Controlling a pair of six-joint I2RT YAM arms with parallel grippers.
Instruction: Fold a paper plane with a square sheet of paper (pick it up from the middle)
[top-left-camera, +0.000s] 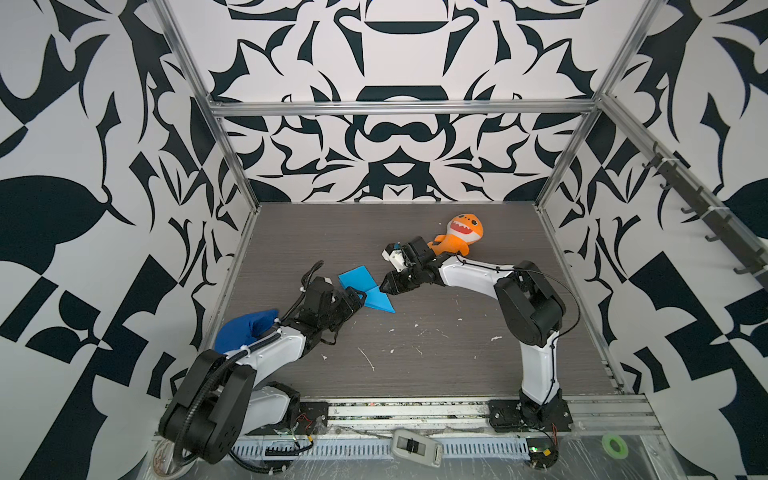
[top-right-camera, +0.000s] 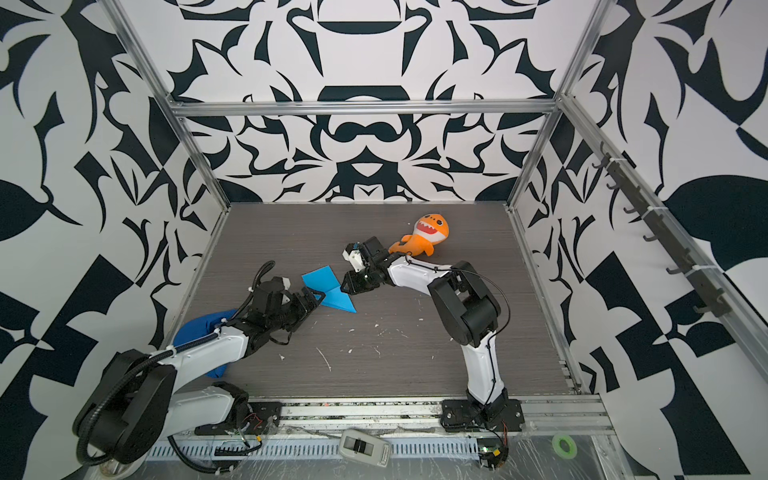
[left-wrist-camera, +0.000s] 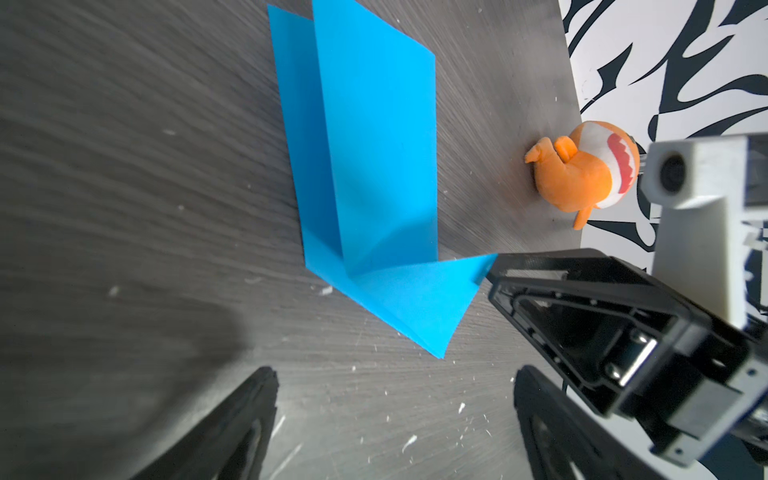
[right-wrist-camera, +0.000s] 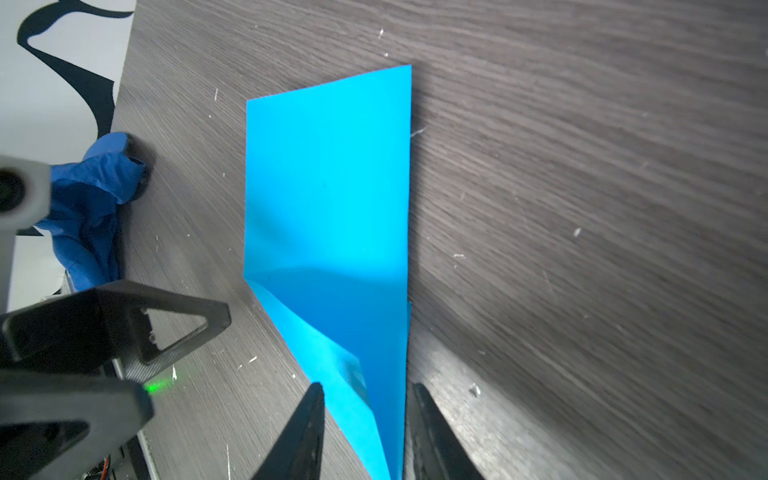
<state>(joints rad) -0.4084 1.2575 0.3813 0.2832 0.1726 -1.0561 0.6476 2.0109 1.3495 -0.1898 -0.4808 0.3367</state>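
Right wrist view: the blue sheet (right-wrist-camera: 328, 187) lies on the grey table (right-wrist-camera: 582, 208) as a long panel running away from the camera. Its pointed end sits between the 2 fingers of the right gripper (right-wrist-camera: 365, 388).
Right jaws: narrowly parted, with 1 finger on each side of the point. Gaps show beside the paper, so I see no pinch on it.
Left jaws: wide, with nothing between them. The left gripper (left-wrist-camera: 397, 370) hovers low, just beside the sheet's folded corner.
Sheet, where: in both top views it sits left of the table's middle, between the 2 grippers and flat on the wood.
Sheet, shape: the left wrist view shows 2 layers lying one over the other with slightly offset edges, and a triangular flap turned across 1 end. The flap's tip seems to stand a little off the table, right at the right gripper's finger.
Bystanders: an orange shark plush (top-left-camera: 459, 237) lies toward the far right and a dark blue cloth (top-left-camera: 245, 328) lies under the left arm, both well apart from the sheet.
Step in hand: as I read it, an early nose fold, with 1 corner turned over to start the point. It is far from a finished dart.
Next move: the flap needs pressing flat along its crease while the other gripper pins the long panel, because paper this thin will slide. The right fingers must either close on the point or draw clear of it.
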